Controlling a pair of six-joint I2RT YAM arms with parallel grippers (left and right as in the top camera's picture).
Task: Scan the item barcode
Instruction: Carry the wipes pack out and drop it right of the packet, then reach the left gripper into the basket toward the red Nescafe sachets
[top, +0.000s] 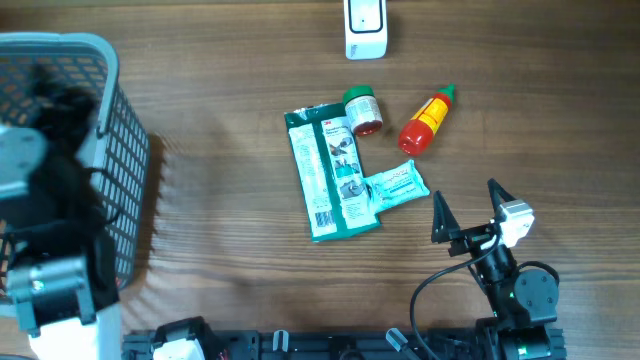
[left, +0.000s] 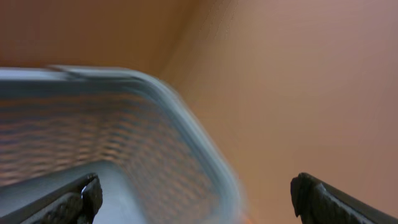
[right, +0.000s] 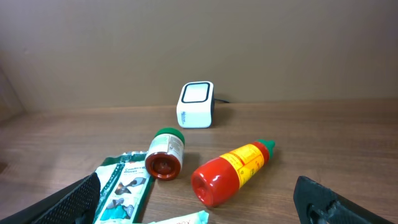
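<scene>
Red squeeze bottle (top: 427, 123): lies on its side on the table (top: 220, 230), green cap pointing away from the right arm, base towards it; no arm touches it.
Neighbours: a small jar (top: 362, 112) with a green lid lies just beside it; a flat green card pack (top: 330, 172) and a small pale sachet (top: 398, 186) lie nearer the middle, the sachet overlapping the pack's corner.
Scanner (top: 366, 25): white box at the far edge, window facing up, well apart from the items.
Right gripper (top: 465, 192): jaws spread wide, empty, low and near the sachet, aimed at the bottle and jar.
Left gripper (left: 196, 190): jaws spread wide, nothing between them, hanging over the basket (top: 125, 150) at the left edge.
Likely pick: any of the four could be next; the bottle is my guess, since it lies straight ahead of the right arm.
Handling: probably light, soft plastic that gives under pressure; glossy, round and free to roll.
Where to hold: across the broad middle of the body, gently, with the printed label left uncovered.
Barcode: not readable from these views.
</scene>
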